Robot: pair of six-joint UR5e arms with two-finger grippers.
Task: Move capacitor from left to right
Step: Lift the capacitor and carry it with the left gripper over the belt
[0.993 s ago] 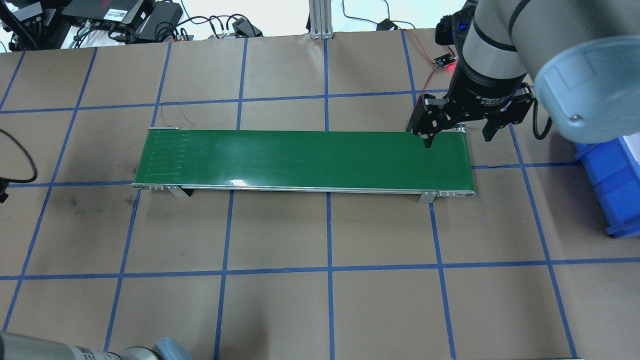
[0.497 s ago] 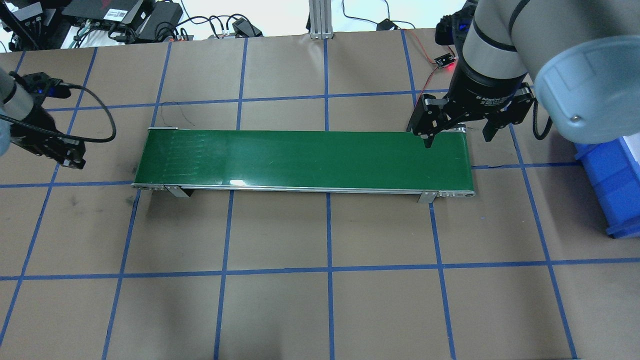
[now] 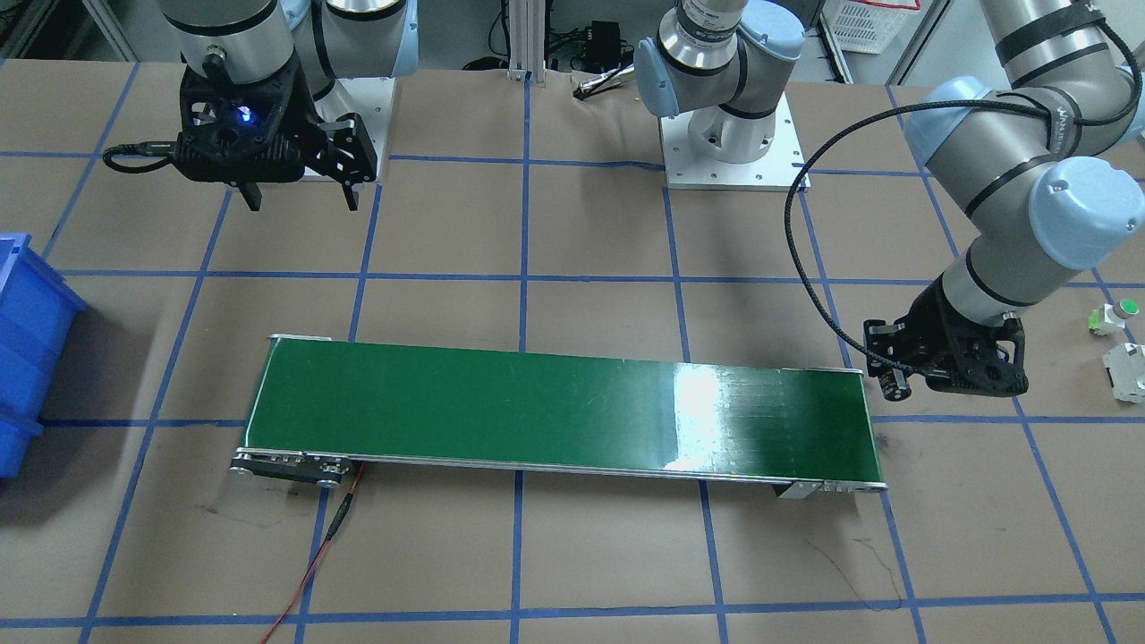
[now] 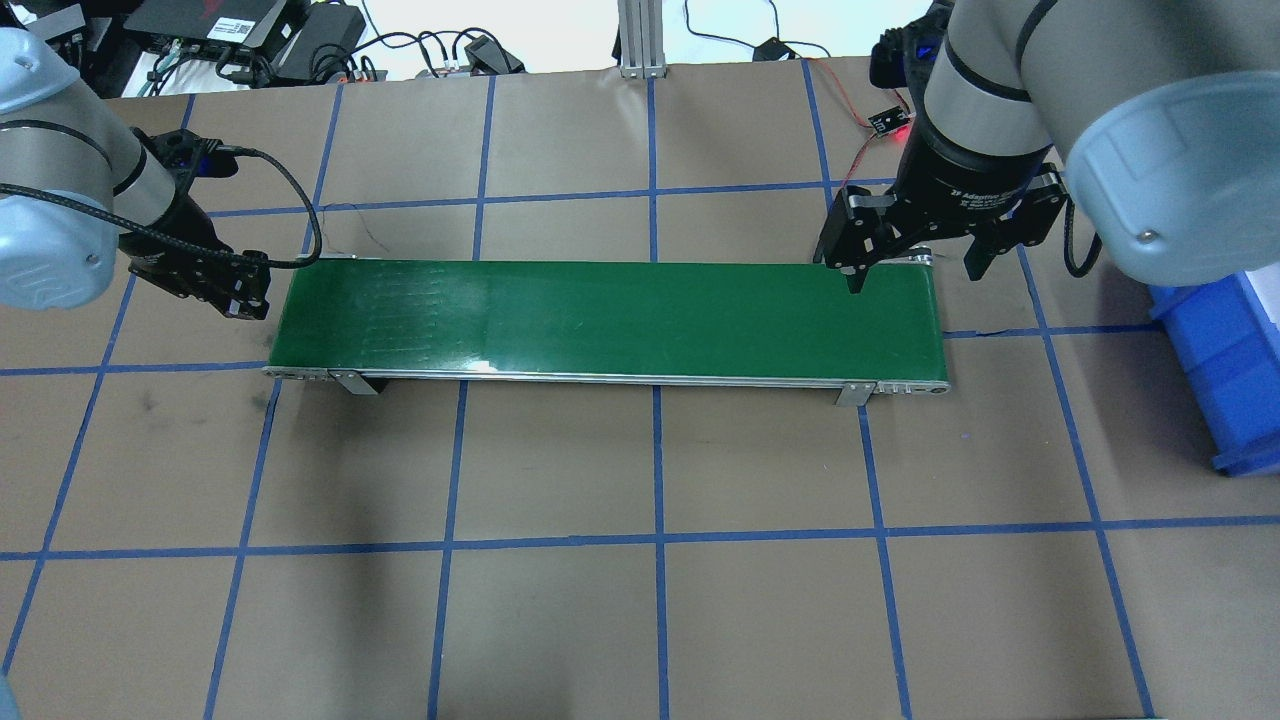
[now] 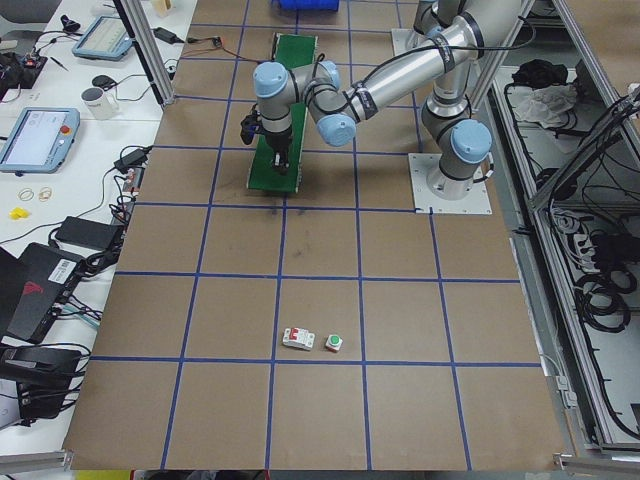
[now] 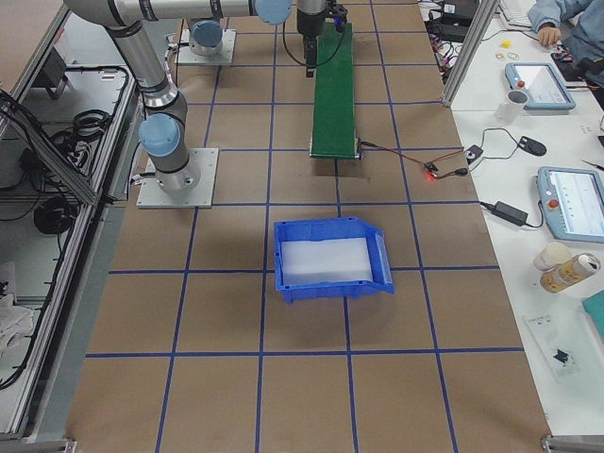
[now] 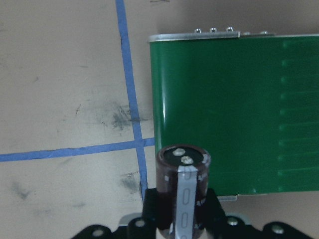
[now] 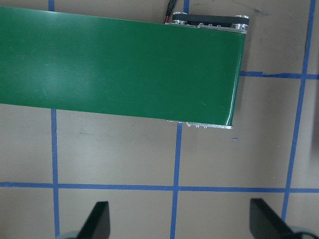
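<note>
The capacitor, a stubby dark cylinder with a pale stripe, is clamped in my left gripper. In the front-facing view the capacitor hangs just off the green belt's end on the right of that view, above the table. In the overhead view my left gripper sits beside that end of the belt. My right gripper is open and empty above the far corner of the belt's right end; it also shows in the front-facing view.
A blue bin stands on the table beyond the belt's right end. A white-grey blocky component and a small white part with a green cap lie far out on the left side. A red wire runs from the belt.
My left arm has come in from the left edge and moved right, up to the belt's left end. The right arm has not moved.
</note>
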